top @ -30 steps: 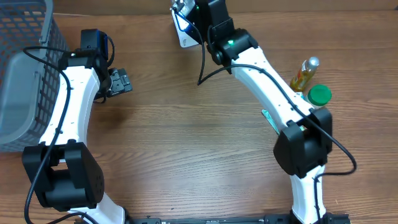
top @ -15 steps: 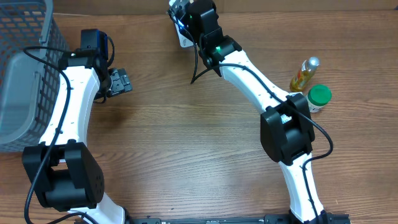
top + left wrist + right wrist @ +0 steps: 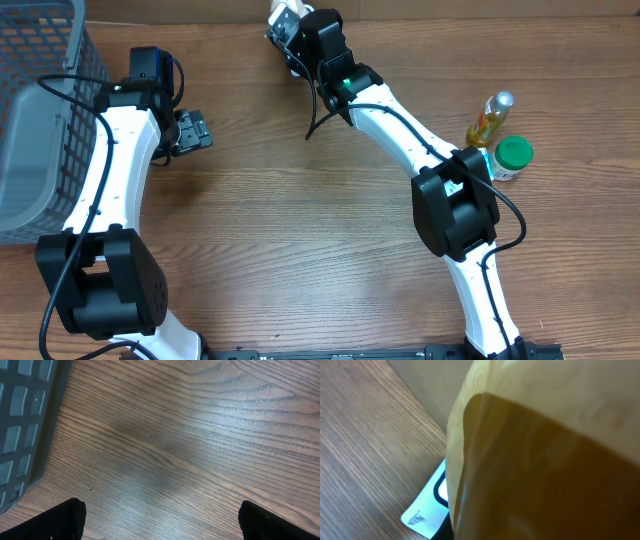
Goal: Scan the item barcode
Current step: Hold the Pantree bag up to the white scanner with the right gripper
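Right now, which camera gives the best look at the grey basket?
The overhead view: the grey basket shows most of its mesh walls and inside. The left wrist view catches only a corner; the right wrist view shows none of it.

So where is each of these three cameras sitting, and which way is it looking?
Overhead: fixed above the table, looking straight down; left arm and right arm both show.
Left wrist: on the left arm, facing down at wood and the basket corner; its two fingertips show.
Right wrist: on the right arm, close against a tan packet, white card beyond; a dark fingertip shows.
Overhead and left wrist share the basket.
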Controlling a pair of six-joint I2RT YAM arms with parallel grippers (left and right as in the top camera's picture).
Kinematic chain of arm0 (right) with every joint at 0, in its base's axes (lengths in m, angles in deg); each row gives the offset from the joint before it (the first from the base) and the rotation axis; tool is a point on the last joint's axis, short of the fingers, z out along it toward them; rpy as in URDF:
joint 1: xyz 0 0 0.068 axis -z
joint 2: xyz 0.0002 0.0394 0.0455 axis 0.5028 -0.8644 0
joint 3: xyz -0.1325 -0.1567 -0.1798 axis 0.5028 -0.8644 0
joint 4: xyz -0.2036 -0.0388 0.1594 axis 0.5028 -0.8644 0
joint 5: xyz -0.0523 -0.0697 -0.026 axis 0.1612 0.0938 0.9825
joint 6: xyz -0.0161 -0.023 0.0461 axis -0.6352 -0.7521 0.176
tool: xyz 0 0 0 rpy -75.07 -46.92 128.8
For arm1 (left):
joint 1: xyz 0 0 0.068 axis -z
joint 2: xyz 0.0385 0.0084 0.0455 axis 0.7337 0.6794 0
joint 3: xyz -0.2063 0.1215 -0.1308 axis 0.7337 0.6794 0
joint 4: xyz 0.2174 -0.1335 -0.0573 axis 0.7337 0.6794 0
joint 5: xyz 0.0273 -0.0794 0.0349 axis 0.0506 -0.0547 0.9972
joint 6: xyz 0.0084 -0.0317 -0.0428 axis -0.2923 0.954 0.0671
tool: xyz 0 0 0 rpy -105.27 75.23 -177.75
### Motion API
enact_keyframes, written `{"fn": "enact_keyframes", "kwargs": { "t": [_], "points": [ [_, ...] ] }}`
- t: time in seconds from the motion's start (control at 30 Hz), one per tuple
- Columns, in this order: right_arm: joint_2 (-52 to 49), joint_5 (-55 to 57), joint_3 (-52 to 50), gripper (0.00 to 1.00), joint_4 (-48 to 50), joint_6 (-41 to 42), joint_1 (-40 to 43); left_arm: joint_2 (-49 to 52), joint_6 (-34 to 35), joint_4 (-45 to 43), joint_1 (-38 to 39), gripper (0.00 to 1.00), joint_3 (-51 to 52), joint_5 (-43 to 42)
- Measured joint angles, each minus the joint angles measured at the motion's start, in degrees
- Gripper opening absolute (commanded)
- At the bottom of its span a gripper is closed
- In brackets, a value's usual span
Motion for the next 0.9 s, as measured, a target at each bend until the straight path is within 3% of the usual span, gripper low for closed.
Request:
{"fn": "enact_keyframes", "kwargs": {
  "t": [0.9],
  "points": [
    [0.0, -6.0, 0.0, 0.04, -3.7, -0.2, 0.0, 0.0, 0.0, 0.0, 0.0, 1.0, 0.0, 0.0]
  ]
}}
